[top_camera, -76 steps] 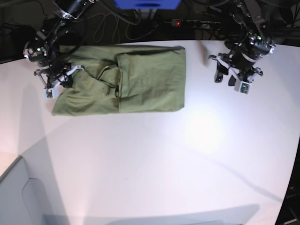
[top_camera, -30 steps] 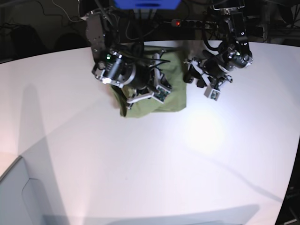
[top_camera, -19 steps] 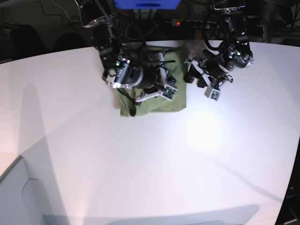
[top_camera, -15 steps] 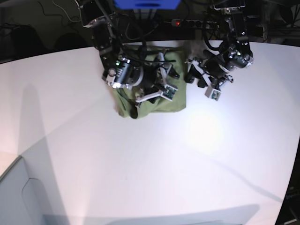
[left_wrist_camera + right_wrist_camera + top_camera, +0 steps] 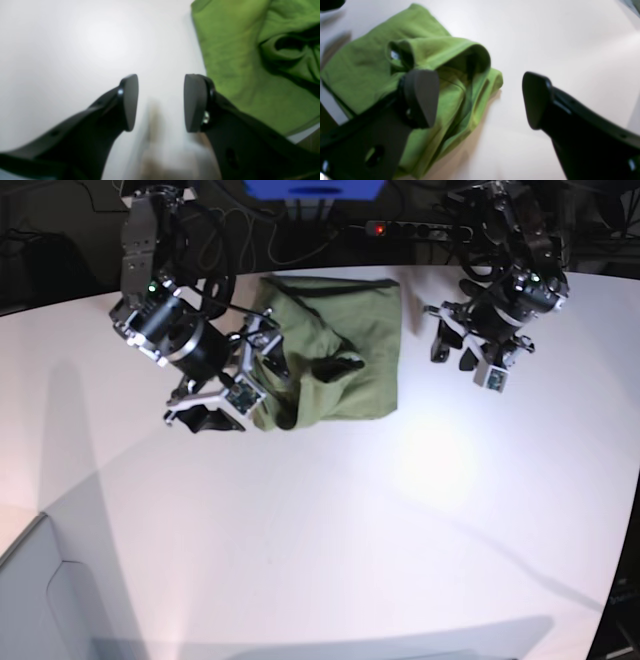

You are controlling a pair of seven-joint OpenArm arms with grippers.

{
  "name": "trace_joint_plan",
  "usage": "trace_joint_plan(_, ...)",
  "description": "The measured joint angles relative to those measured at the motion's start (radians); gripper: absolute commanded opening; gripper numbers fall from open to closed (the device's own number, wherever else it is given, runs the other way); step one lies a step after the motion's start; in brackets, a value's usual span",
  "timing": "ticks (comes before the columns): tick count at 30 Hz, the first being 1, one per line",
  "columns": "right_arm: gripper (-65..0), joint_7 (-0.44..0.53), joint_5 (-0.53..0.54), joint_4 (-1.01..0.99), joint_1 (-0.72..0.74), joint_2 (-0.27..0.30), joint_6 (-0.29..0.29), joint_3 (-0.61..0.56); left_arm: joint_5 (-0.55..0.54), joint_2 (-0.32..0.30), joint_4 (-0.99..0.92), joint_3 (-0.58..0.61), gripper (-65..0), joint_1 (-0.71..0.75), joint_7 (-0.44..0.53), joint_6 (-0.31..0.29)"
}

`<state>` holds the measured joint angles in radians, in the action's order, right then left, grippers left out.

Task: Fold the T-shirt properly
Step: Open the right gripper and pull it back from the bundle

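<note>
The olive-green T-shirt (image 5: 345, 320) lies folded into a narrow bundle at the back of the white table (image 5: 330, 520), with a rumpled, raised fold along its left side. My right gripper (image 5: 243, 388) hangs at that left edge, open and holding nothing. In the right wrist view one finger (image 5: 421, 98) overlaps the loose fold of the T-shirt (image 5: 362, 67), with the right gripper (image 5: 480, 100) wide apart. My left gripper (image 5: 452, 352) hovers over bare table just right of the shirt. The left wrist view shows the left gripper (image 5: 161, 102) open and empty beside the T-shirt (image 5: 237, 65).
A power strip (image 5: 415, 228) with a red light and cables run behind the table's far edge. A blue object (image 5: 315, 188) sits at the top centre. A grey surface (image 5: 40, 600) fills the lower left corner.
My right gripper opened, let go of the shirt layer it carried over, and drew back to the left. The left arm shifted slightly right, away from the shirt.
</note>
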<state>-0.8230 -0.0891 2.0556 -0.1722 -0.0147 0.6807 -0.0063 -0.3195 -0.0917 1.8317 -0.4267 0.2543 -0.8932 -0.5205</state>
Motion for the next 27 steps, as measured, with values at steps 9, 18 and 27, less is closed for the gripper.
trace_joint_plan(9,-14.3,-0.003,0.004,-0.008,-0.1,-0.002,0.0,0.078,0.004,0.0,-0.005,-0.175,-36.8,-0.024,0.0,0.0)
trace_joint_plan(18,-14.3,0.004,0.014,-0.058,-0.147,-0.005,0.0,-0.027,0.002,0.0,-0.003,-0.2,-36.8,-0.031,0.001,-0.005)
trace_joint_plan(27,-14.3,0.003,0.003,-0.092,-0.141,0.0,0.0,-0.223,0.001,-0.019,-0.003,-0.203,-36.8,-0.028,0.003,-0.008)
